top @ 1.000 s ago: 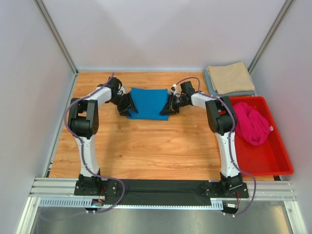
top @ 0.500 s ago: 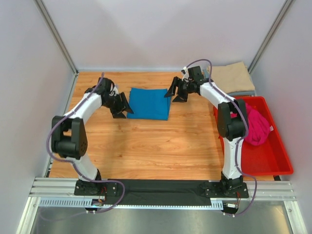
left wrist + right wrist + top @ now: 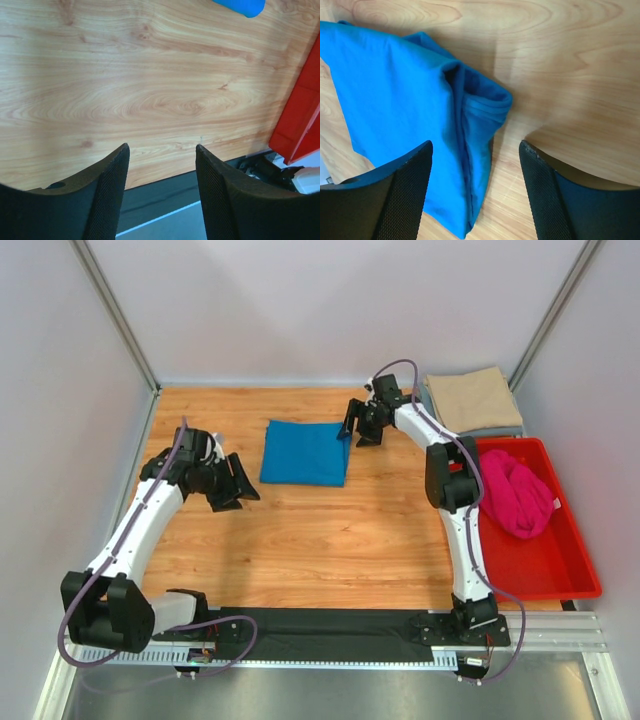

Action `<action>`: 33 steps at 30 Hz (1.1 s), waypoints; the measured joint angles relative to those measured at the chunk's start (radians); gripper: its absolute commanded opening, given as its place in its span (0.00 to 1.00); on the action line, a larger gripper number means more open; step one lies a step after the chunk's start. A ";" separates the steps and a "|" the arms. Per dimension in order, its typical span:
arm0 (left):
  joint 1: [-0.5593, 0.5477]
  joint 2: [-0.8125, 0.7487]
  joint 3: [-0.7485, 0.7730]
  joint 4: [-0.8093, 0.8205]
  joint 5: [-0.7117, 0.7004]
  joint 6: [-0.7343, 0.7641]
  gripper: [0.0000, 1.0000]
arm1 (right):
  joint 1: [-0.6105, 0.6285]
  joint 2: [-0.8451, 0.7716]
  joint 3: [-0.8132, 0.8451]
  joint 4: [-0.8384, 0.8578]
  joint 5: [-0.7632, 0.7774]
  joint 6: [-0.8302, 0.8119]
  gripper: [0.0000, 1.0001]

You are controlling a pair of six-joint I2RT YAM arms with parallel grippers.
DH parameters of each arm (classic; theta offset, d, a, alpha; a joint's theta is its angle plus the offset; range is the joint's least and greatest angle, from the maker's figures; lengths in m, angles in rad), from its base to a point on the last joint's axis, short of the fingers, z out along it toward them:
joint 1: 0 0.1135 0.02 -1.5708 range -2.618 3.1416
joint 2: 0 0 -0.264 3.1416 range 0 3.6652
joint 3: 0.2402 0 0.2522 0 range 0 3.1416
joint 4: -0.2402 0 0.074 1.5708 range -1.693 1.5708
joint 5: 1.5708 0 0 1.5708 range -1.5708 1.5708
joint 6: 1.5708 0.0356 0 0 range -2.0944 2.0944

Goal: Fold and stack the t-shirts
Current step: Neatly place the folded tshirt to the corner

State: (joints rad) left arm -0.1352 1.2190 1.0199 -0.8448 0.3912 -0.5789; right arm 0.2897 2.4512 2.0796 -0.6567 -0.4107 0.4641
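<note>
The left arm has let go of the blue t-shirt (image 3: 305,453), and the right is reaching back to grip it. A second ago the two grippers were pressed in at its left and right edges; now it is lying alone as a flat folded rectangle on the far middle of the surface (image 3: 300,540).

The left gripper (image 3: 238,485) is pulling back toward the near left and is already well apart from the cloth. In its wrist view its jaws are standing wide open with only bare wood between them. A corner of blue shows at the top edge of that view.

The right gripper (image 3: 357,427) is coming down to the shirt again, at its far right corner. Its wrist view shows the jaws spread wide and empty over the bunched, layered right edge of the fold.

This suggests the folding of this shirt is done or nearly so, and the next step is likely to be carrying it to the stack. That stack is sitting at the far right corner, the tan t-shirt (image 3: 470,398) lying folded on the grey-blue t-shirt (image 3: 492,430). The magenta t-shirt (image 3: 515,495) is lying crumpled in the red bin (image 3: 560,585) — not yet folded, so roughly half the task looks finished.

The loose, thick edge under the right gripper could spill open if it is grabbed carelessly.
</note>
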 measured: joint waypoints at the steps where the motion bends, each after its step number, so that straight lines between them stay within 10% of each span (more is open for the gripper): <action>1: 0.000 0.000 0.014 -0.019 -0.012 0.001 0.63 | 0.006 -0.001 -0.005 0.010 0.001 -0.003 0.72; 25: 0.000 0.048 0.051 -0.095 -0.105 0.000 0.61 | 0.105 -0.085 -0.193 0.176 0.018 -0.038 0.55; 33: 0.000 0.069 0.061 -0.086 -0.105 -0.003 0.61 | 0.111 -0.089 -0.210 0.172 0.058 -0.069 0.00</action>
State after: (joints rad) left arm -0.1352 1.2877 1.0809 -0.9306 0.2863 -0.5816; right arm 0.4007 2.3627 1.8694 -0.4850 -0.3527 0.3946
